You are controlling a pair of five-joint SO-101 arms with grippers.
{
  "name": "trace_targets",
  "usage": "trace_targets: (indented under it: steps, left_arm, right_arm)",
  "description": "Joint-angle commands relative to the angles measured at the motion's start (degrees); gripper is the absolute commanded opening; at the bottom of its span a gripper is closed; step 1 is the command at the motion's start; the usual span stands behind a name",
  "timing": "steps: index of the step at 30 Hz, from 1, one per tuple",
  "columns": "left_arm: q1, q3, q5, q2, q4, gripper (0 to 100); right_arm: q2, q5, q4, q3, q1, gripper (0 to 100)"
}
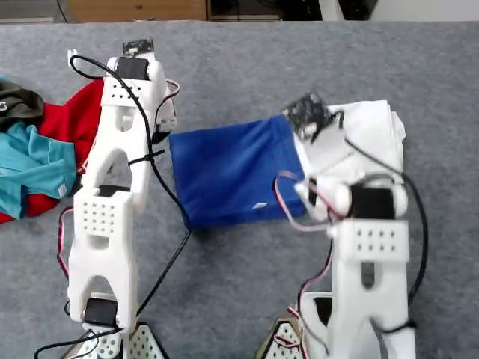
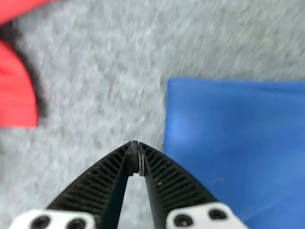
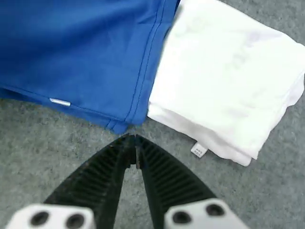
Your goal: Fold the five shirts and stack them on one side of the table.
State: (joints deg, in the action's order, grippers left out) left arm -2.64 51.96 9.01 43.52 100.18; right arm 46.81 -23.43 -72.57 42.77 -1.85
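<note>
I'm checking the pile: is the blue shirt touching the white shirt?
Touching. The right wrist view shows the hem of the blue shirt lying right against the white shirt, with no grey table between them.

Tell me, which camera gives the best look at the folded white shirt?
The right wrist view: the white shirt lies nearly whole there, folded layers and tag plain. In the high view the right arm covers part of it. The left wrist view faces the blue shirt and a red shirt.
</note>
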Motion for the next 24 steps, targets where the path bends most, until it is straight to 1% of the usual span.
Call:
trace_targets:
  steps: [1, 3, 5, 10, 12, 15, 17, 20, 22, 24]
  left_arm:
    - [0.53, -7.30, -0.18, -7.43, 0.53, 2]
    - [0.97, -11.78, -0.18, -8.75, -0.88, 2]
    - [1.67, -16.79, -0.18, -9.98, -3.96, 2]
    - [3.60, -30.42, -0.26, -14.81, -12.04, 2]
    - [3.52, -35.78, -1.32, -17.98, -14.42, 2]
    - [3.43, -44.22, -1.76, -23.16, -18.55, 2]
    - [3.60, -49.32, -1.76, -26.77, -21.89, 2]
    - [3.60, -55.38, -1.67, -31.69, -24.79, 2]
    - [3.52, -58.55, -1.32, -34.42, -26.90, 2]
    - [3.52, -61.01, -1.23, -36.53, -28.92, 2]
  right_arm:
    - [6.20, 1.58, 7.03, 8.84, 0.84, 1.0]
    - [6.55, 6.24, 9.76, 11.65, 0.48, 1.0]
    - [5.58, 11.60, 10.29, 13.14, -0.75, 2.3]
    - [-1.98, 25.49, 10.02, 11.47, -6.29, 12.7]
    - [-5.76, 31.30, 9.93, 9.27, -8.57, 15.0]
    - [-10.86, 37.63, 10.02, 6.20, -10.86, 18.9]
    - [-13.49, 41.93, 10.02, 4.44, -11.12, 24.6]
    - [-16.75, 48.53, 10.02, 2.51, -11.21, 37.6]
    - [-18.42, 50.90, 10.02, 1.63, -11.38, 44.8]
    - [-20.26, 52.04, 10.11, 0.75, -11.38, 48.2]
